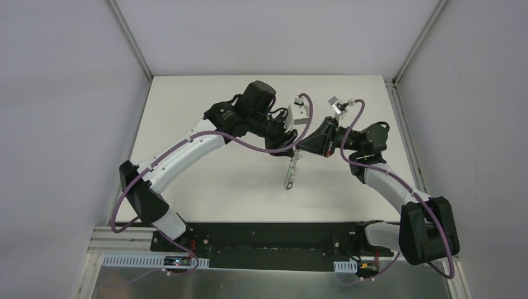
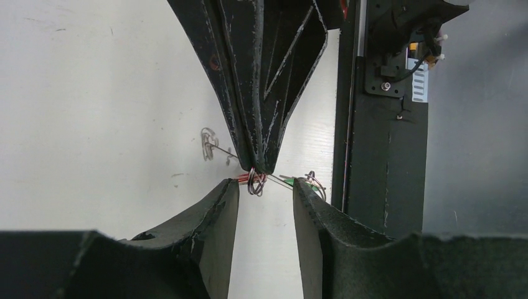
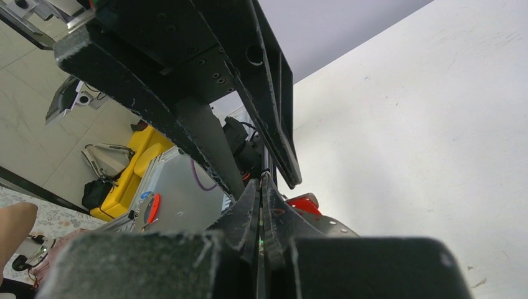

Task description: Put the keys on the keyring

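My right gripper [image 3: 260, 179] is shut on the thin grey wire of the keyring [image 2: 215, 147] above the table's middle. In the left wrist view its closed tips [image 2: 258, 168] pinch the wire where a small coiled loop [image 2: 256, 185] hangs. A red bit [image 2: 241, 180] and a green bit [image 2: 287, 180] of the keys show along the wire. My left gripper [image 2: 264, 185] is open, its fingertips either side of that loop and touching nothing. A silver key [image 1: 291, 173] hangs below both grippers. A red key head [image 3: 305, 202] shows beside my right fingers.
The white table [image 1: 212, 193] lies under both arms. The black base rail [image 1: 274, 237] runs along its near edge and shows as a dark band to the right of my left fingers in the left wrist view. Grey walls close in both sides.
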Controlling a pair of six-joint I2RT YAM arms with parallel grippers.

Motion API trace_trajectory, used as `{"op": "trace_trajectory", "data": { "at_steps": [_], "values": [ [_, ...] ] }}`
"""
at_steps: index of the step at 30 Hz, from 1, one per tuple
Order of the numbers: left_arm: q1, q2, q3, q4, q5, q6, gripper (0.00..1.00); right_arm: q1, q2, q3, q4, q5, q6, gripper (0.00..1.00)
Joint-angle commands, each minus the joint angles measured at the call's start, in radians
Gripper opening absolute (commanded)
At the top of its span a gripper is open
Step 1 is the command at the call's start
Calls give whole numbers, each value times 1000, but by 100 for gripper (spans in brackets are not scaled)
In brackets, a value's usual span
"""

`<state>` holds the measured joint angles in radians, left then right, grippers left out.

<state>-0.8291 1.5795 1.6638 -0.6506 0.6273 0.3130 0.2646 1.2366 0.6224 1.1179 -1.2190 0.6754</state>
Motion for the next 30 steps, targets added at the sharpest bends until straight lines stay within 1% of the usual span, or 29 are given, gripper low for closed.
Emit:
{"op": "trace_trajectory", "data": {
  "at_steps": [1,6,14,24,30],
  "values": [
    [18,18,45,15,49,-22,37,9,-12,7,78,-16,-9,0],
    [47,26,49,35,98,-59,34,8,-9,7,75,-22,-15,0],
    [75,18,29,51,226,-85,37,10,1,11,54,-27,-33,0],
    [76,40,19,54,254,-76,23,11,-2,12,52,-27,-31,0],
    [78,39,8,44,266,-58,20,10,0,11,52,-27,-31,0]
  ]
}}
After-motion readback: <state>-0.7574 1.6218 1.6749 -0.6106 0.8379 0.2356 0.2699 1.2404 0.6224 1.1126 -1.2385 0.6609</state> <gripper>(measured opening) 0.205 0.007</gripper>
